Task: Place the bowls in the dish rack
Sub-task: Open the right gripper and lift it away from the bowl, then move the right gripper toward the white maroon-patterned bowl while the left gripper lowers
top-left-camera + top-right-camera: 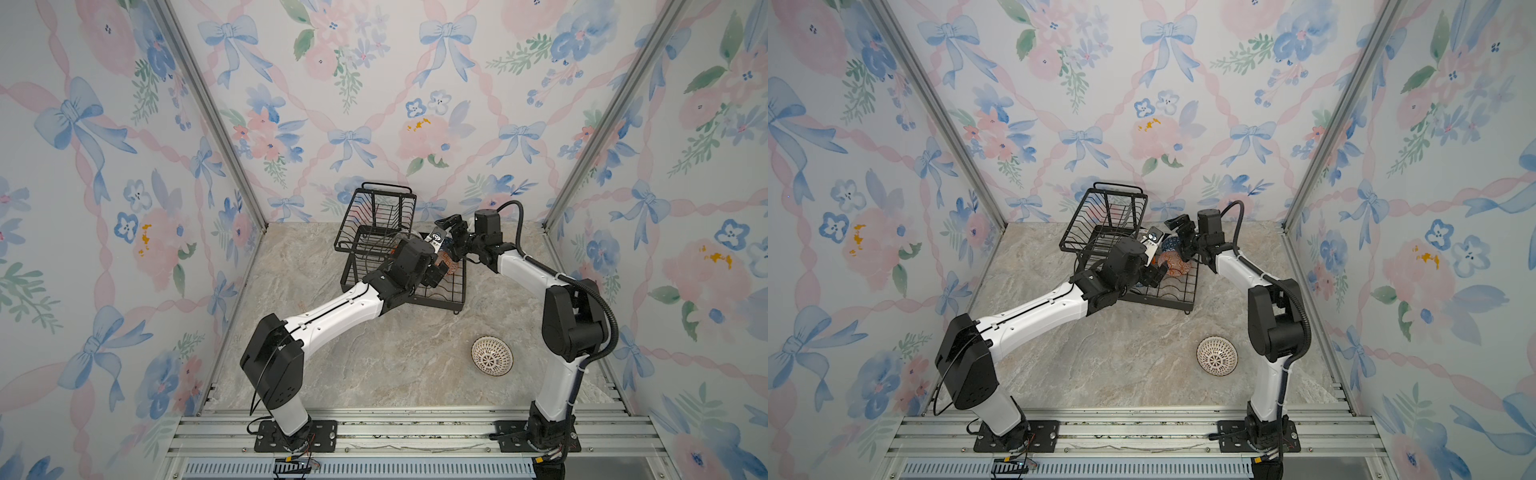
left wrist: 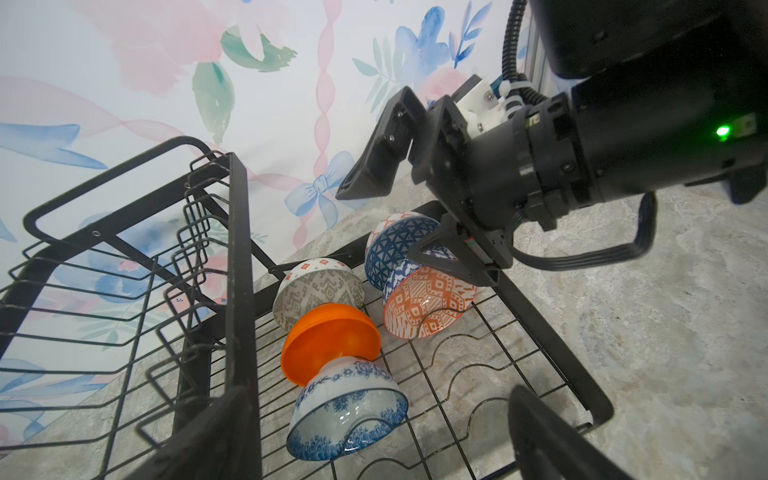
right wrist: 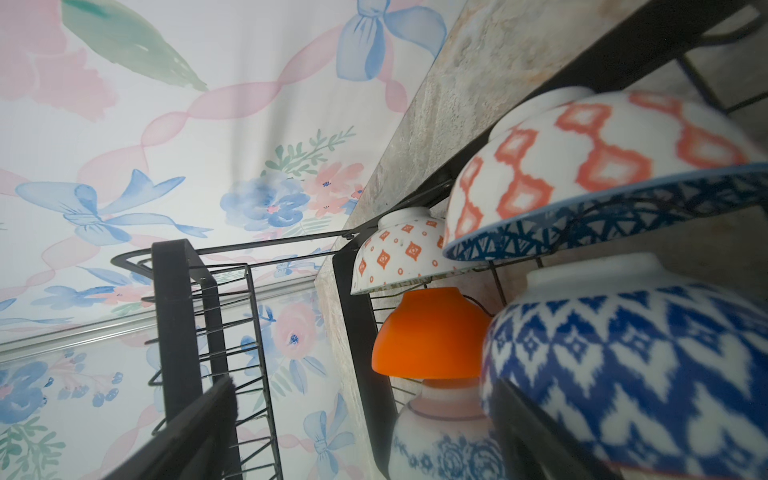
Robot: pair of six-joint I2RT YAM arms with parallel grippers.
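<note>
White lattice bowl (image 1: 492, 355) lies near-right of the dish rack (image 1: 434, 301), where left gripper (image 1: 437, 272) and right gripper (image 1: 454, 233) gape empty; right arm (image 1: 573, 320) closer

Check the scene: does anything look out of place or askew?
The white lattice bowl sits alone on the table, outside the dish rack. In its lower tray the orange bowl and blue-floral bowl lie tipped on their sides, leaning together, like the others there.
</note>
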